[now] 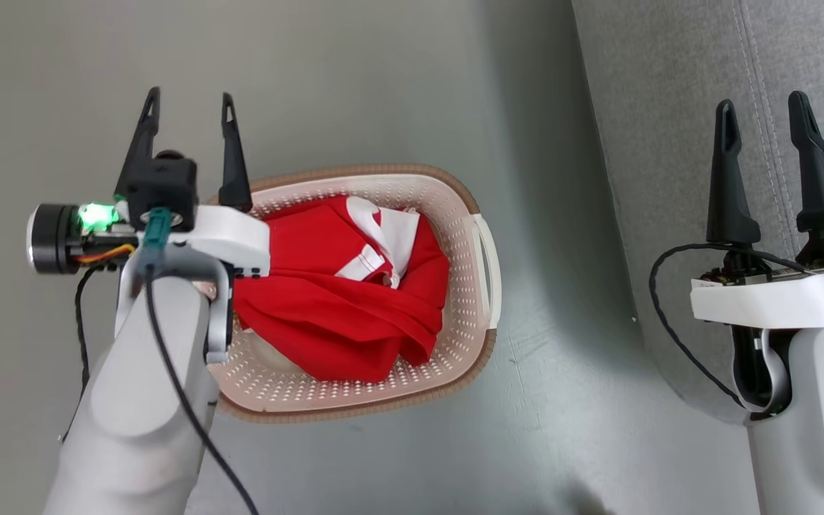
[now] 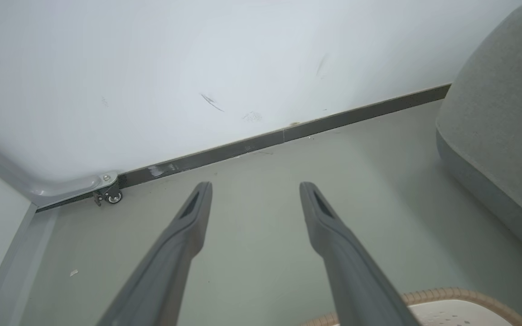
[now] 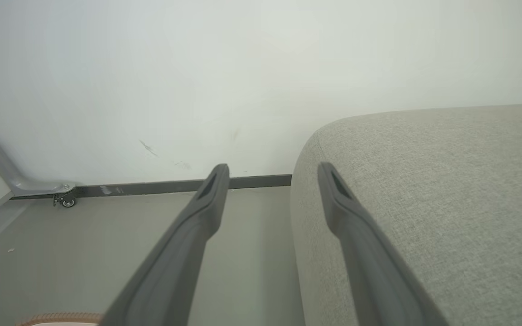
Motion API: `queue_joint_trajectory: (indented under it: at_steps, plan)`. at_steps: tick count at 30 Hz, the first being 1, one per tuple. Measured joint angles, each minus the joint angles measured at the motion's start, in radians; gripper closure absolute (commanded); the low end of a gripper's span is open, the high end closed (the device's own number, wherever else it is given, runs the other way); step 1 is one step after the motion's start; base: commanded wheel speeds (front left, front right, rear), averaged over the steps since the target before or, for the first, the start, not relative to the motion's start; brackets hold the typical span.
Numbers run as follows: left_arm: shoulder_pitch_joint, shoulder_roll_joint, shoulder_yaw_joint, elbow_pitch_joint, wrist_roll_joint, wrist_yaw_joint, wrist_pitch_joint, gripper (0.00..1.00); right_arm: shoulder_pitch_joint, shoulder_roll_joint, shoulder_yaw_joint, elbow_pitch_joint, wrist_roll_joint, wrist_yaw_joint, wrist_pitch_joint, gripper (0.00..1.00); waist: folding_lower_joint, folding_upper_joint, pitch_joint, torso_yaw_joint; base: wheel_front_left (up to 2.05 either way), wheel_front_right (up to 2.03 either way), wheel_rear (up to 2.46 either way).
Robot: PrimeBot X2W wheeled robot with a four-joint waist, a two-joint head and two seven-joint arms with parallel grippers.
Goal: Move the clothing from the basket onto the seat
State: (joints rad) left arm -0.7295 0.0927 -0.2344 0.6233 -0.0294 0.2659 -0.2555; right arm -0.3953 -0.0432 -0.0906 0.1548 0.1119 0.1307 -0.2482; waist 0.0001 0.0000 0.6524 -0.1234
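Clothing: red heap inside basket on floor.
Left tool: spread, empty, by basket's rim.
Right tool: spread, empty, over seat.

Clothing: bright red with white trim, crumpled in one heap inside the basket. Covers most of the bottom. White-banded part lies uppermost toward the far rim (separate garments not distinguishable).

Basket: cream-white, perforated, brown rim band, white handle on the right side. Upright on the floor, near the seat with a strip of floor between.

Seat: light-grey woven fabric, rounded edge, stitched seam, to the right of the basket.
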Motion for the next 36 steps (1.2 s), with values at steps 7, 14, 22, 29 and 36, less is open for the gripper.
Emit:
queue_joint_trajectory:
  at_steps: [7,14,22,29,36]
  plan:
    - [0.085,-0.001,0.045,-0.120,-0.041,0.010,0.000,0.00,0.000,0.000,-0.015,0.002,-0.028,0.000,-0.001,0.00,0.0000,0.0000,-0.048,0.018,0.00,0.00,0.00]
    - [0.167,0.001,0.076,-0.211,-0.069,0.013,0.000,0.00,0.002,-0.001,-0.028,0.007,-0.060,0.000,-0.001,0.00,0.0000,0.0000,-0.103,0.036,0.00,0.00,0.00]
    - [0.268,0.001,0.101,-0.277,-0.083,0.016,0.000,0.00,0.013,-0.001,-0.034,0.019,-0.072,0.000,-0.001,0.00,0.0000,0.0000,-0.177,0.056,0.00,0.00,0.00]
    - [0.346,-0.003,0.117,-0.340,-0.102,0.014,0.000,0.00,0.074,-0.001,-0.037,0.037,-0.090,0.000,-0.001,0.00,0.0000,0.0000,-0.255,0.074,0.00,0.00,0.00]
    - [0.422,-0.006,0.122,-0.373,-0.106,0.009,0.000,0.00,0.125,-0.001,-0.039,0.042,-0.104,0.000,-0.001,0.00,0.0000,0.0000,-0.326,0.088,0.00,0.00,0.00]
